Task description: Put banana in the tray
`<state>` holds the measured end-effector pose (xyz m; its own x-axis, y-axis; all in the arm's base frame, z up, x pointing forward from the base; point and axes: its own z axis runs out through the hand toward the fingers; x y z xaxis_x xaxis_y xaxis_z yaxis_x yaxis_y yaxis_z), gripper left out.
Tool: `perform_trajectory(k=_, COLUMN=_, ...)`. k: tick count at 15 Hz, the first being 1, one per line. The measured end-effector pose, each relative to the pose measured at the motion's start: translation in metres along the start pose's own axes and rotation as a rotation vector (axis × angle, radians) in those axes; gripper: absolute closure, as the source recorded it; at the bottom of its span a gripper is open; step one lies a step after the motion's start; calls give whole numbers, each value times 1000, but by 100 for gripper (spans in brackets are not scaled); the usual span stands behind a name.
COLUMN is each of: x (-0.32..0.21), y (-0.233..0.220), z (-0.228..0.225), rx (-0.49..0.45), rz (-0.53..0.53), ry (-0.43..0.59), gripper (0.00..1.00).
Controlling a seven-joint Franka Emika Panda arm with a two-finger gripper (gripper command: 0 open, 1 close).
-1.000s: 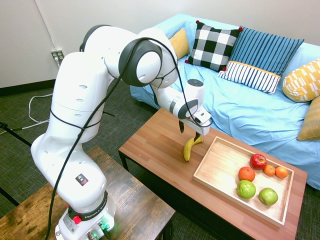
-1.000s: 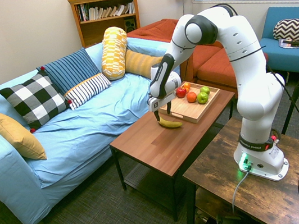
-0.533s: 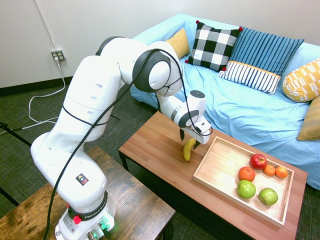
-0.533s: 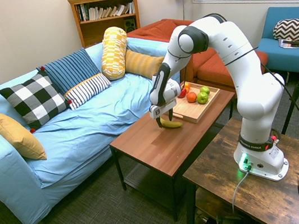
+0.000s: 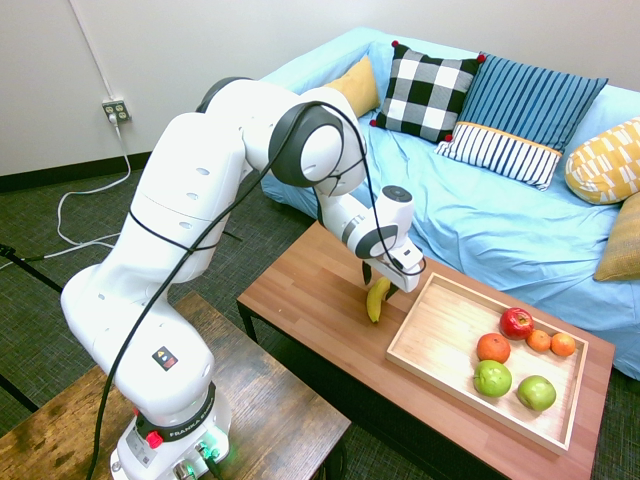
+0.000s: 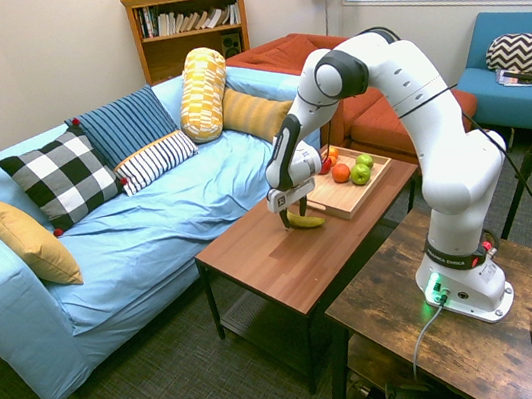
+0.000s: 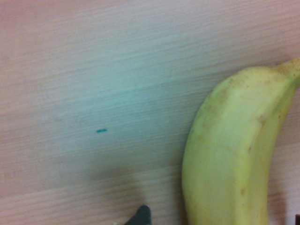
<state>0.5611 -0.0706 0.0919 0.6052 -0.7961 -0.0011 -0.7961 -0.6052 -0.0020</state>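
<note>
Lowered within the last second onto banana on bench beside tray; hand straddling it, closure indiscernible, lift pending.

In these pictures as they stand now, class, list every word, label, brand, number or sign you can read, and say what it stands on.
None can be read with certainty.
Print on the arm's base: too small to read.
Orange-and-black sticker on the arm: a symbol, no readable words.
Book spines on the shelf: too small.
Banana, tray: no label visible.

Arm bent low (end effector down).
</note>
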Motion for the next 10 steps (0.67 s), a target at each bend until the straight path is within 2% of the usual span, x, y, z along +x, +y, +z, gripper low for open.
perform_trajectory(k=10, x=0, y=-2, z=-9, rx=23, rz=1, ry=-1, gripper=100)
